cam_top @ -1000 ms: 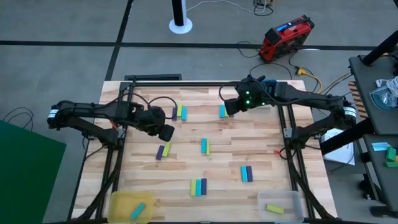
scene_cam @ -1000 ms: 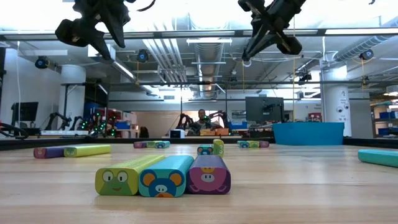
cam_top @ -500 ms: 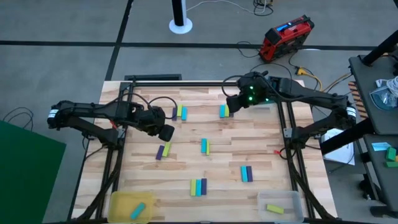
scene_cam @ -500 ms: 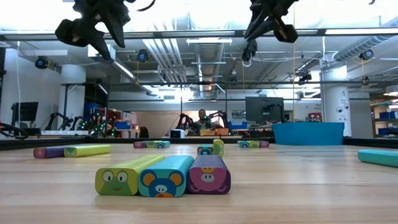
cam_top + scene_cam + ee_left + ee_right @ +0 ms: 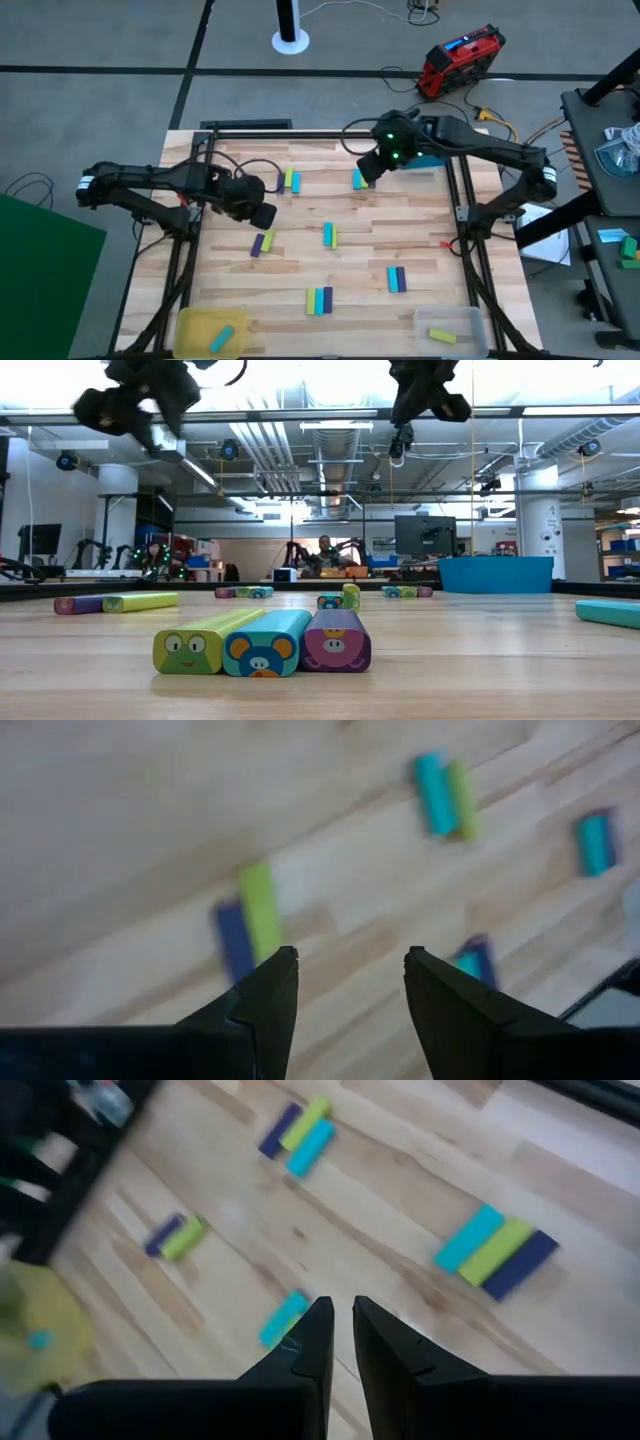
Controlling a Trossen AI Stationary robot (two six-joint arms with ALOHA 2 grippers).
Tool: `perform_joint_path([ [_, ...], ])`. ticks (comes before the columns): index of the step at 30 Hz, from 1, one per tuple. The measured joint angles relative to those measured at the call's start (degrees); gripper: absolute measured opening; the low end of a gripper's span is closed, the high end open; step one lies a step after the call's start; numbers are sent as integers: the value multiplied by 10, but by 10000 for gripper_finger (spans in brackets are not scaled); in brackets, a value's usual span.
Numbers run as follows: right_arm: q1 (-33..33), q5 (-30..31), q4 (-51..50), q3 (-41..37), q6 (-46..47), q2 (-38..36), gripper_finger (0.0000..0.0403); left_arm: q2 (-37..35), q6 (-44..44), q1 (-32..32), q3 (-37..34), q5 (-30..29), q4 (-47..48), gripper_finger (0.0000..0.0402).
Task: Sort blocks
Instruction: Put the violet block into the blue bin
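- The table (image 5: 230,280) is a butcher-block top of pale wood strips with visible grain, framed by dark metal rails.
- The blocks are small flat bars with rounded edges and smooth, matte faces; in the low view their ends carry cartoon animal faces.
- A trio of blocks (image 5: 318,300) lies side by side near the front edge: yellow-green, cyan and dark purple, touching one another. The low view shows this trio (image 5: 262,640) closest to the camera.
- A purple and yellow-green pair (image 5: 262,242) lies left of centre, slightly tilted; a cyan and green pair (image 5: 328,235) sits mid-table; a cyan and purple pair (image 5: 397,279) lies to the right of the front trio.
- Two more trios sit toward the back: one (image 5: 290,180) near the left arm, another (image 5: 358,179) just beside the right arm's wrist.
- A square yellow tray (image 5: 196,326) of translucent plastic at the front left corner holds one cyan block; a clear tray (image 5: 466,320) at the front right holds one yellow-green block.
- The left gripper (image 5: 346,988) hangs above the table over the purple and yellow-green pair, its dark angular fingers (image 5: 262,995) spread wide apart and empty.
- The right gripper (image 5: 342,1330) hovers high over the back of the table, its fingers (image 5: 312,1342) nearly together with only a thin slit between them, holding nothing.
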State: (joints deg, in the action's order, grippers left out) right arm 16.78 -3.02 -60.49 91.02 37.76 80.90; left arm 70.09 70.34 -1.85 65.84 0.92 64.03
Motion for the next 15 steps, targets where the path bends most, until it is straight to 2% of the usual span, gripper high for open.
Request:
perform_joint_path([
  [6,0,0,-107,48,-18,31,34,28,9,-15,0,12,76,162],
  [11,0,1,-112,52,-18,31,34,70,-16,-17,0,12,81,162],
  [15,0,2,-119,52,-18,26,34,109,-57,-42,0,4,79,162],
])
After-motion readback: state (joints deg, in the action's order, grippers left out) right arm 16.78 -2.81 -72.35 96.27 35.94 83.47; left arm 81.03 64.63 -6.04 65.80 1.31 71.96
